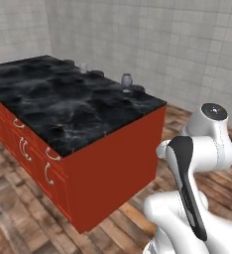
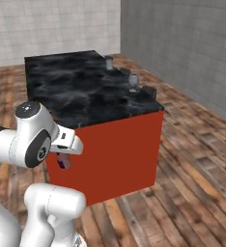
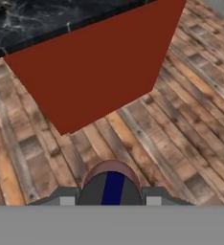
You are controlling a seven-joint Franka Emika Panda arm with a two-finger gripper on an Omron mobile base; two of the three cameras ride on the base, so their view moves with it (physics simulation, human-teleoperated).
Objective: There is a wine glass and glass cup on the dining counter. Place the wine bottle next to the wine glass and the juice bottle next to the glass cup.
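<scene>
Right, your gripper (image 3: 111,201) is clamped on the juice bottle (image 3: 112,184), low beside the dining counter (image 1: 63,106) — glass cup (image 2: 108,62) sits at the far edge. Lift too late and you'll clip the red cabinet side — bottle knocked loose.

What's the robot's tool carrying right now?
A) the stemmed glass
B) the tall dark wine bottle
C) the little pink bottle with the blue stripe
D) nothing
C: in the hand view the tool is shut on the juice bottle, whose pink body and blue stripe sit between its fingertips.
</scene>
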